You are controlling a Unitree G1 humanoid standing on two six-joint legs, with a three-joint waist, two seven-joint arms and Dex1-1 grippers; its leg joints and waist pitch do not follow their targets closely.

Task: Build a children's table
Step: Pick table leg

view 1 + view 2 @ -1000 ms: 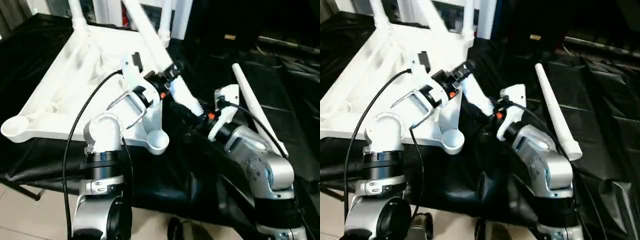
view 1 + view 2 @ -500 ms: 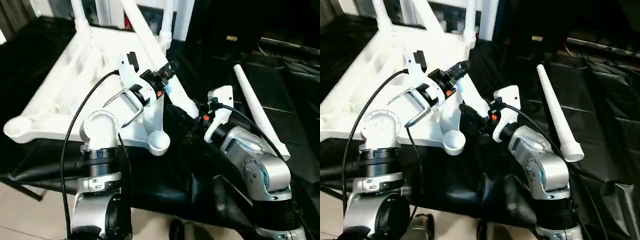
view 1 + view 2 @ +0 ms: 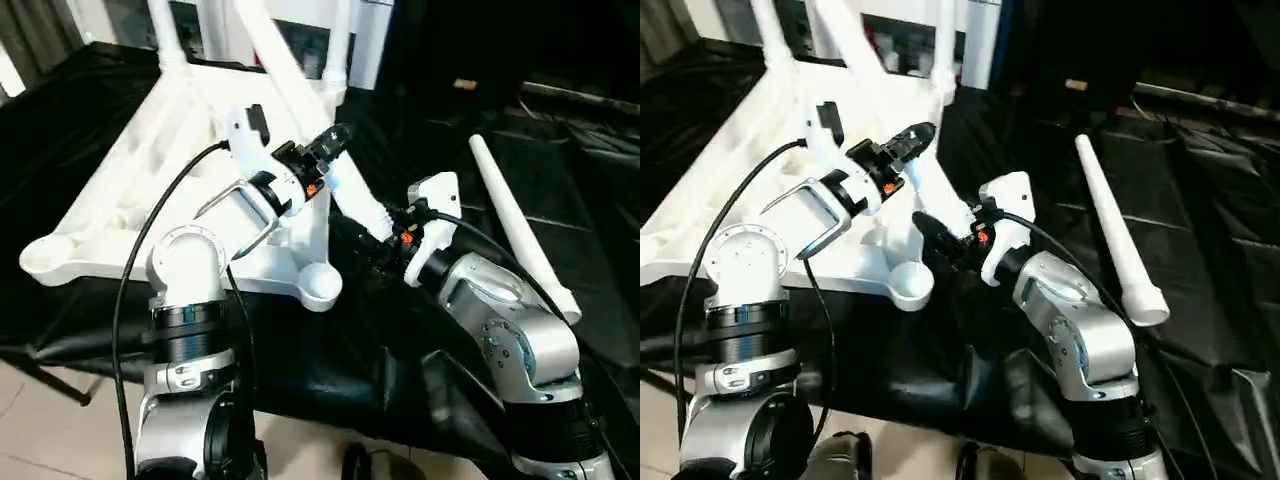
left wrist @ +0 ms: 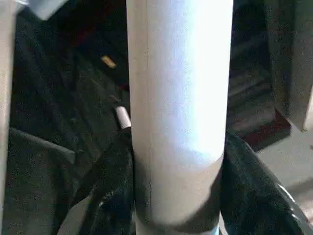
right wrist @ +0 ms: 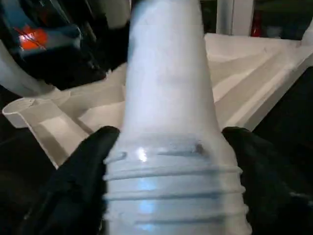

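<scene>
Both hands drifted up-left with the leg [image 3: 352, 195]. Left hand [image 3: 330, 150] and right hand [image 3: 940, 235] clamp it; threads could miss the socket [image 3: 318, 285].

We read this as an indoor robot test area, lab-like rather than domestic. The work surface [image 3: 560, 160] is draped in crumpled black sheeting over a pale tiled floor [image 3: 40, 440]. A white glass-door cabinet [image 3: 910, 45] stands behind. Loose cables [image 3: 570, 95] trail across the dark background, which is too dim to read further.
</scene>
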